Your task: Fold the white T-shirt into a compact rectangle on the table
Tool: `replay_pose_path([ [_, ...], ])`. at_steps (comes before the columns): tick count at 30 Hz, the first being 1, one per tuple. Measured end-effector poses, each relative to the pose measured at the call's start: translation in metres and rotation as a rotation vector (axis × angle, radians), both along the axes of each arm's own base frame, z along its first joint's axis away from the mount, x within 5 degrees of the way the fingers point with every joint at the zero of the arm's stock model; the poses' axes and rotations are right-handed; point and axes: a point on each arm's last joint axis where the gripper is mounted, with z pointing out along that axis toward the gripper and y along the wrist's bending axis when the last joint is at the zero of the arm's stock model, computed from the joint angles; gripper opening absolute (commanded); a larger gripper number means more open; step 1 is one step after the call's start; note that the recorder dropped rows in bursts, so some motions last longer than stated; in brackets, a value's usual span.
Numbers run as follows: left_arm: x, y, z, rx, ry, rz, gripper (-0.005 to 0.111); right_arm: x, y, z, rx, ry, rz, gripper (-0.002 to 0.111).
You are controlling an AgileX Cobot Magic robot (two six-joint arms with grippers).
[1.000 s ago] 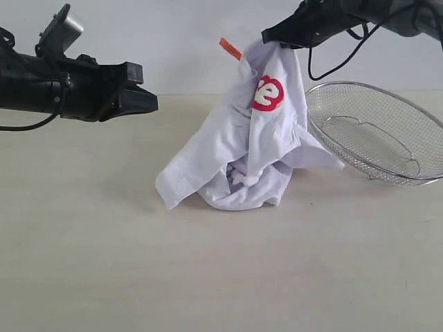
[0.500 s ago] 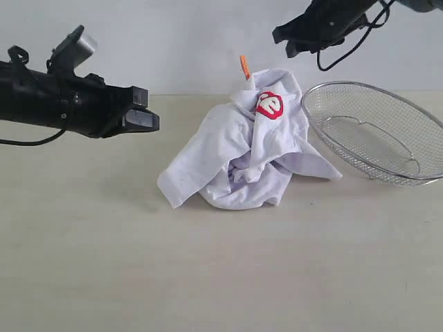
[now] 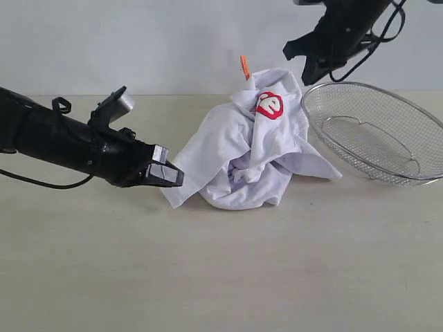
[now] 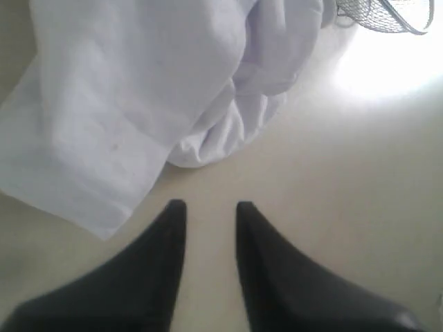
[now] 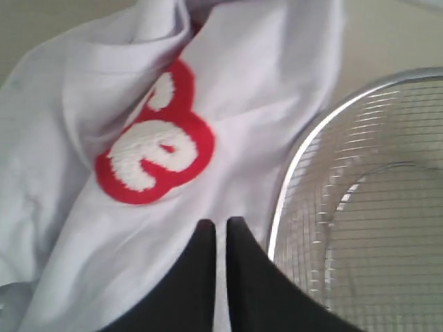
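white T-shirt (image 3: 235, 155) crumpled in a heap mid-worktop (image 3: 208, 277), by the wire basket (image 3: 374, 131); left claw (image 4: 208, 211) low, slightly spread, empty, tips just short of the heap's nearest flap, so nearer arm; right claw (image 5: 220, 225) pressed together, empty, above heap

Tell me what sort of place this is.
Most likely a robotics lab or test bench: a black robot left arm and right arm reach over a plain beige table against a bare wall, with a crumpled white T-shirt and a wire-mesh basket set out.
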Motion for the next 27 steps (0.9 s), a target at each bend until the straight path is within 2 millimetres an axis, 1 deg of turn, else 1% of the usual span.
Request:
replay_pose_path([
  [1,-0.001,-0.001,0.001,-0.01,0.006,-0.012,0.064,0.0,0.002,-0.004,0.021,0.014,0.017,0.0],
  [2,-0.002,-0.002,0.002,-0.021,0.01,-0.023,0.071,-0.001,0.005,-0.006,0.051,0.025,0.034,0.0],
  [3,-0.003,-0.003,0.003,-0.043,0.021,-0.034,0.073,-0.002,0.008,-0.01,0.081,0.036,0.045,0.0],
  [5,-0.004,-0.005,0.004,-0.063,0.031,-0.035,0.07,-0.003,0.012,-0.014,0.118,0.051,0.065,0.0],
  [8,-0.005,-0.011,0.004,-0.066,0.03,-0.036,0.06,-0.006,0.018,-0.023,0.131,0.083,0.087,0.0],
  [11,-0.007,-0.021,0.002,-0.029,-0.002,-0.05,0.058,-0.009,0.02,-0.034,0.139,0.121,0.092,0.0],
  [13,-0.008,-0.03,0.001,0.016,-0.062,-0.08,0.058,-0.01,0.02,-0.04,0.137,0.138,0.097,0.0],
  [16,-0.003,-0.043,0.005,0.109,-0.202,-0.118,0.058,-0.012,0.02,-0.043,0.134,0.15,0.107,0.0],
  [22,0.019,-0.07,0.03,0.316,-0.536,-0.151,0.058,-0.012,0.02,-0.044,0.133,0.15,0.11,0.0],
  [24,0.02,-0.08,0.035,0.387,-0.624,-0.184,0.058,-0.012,0.02,-0.044,0.133,0.15,0.11,0.0],
  [27,0.016,-0.096,0.03,0.498,-0.725,-0.268,0.058,-0.012,0.02,-0.044,0.133,0.15,0.11,0.0],
])
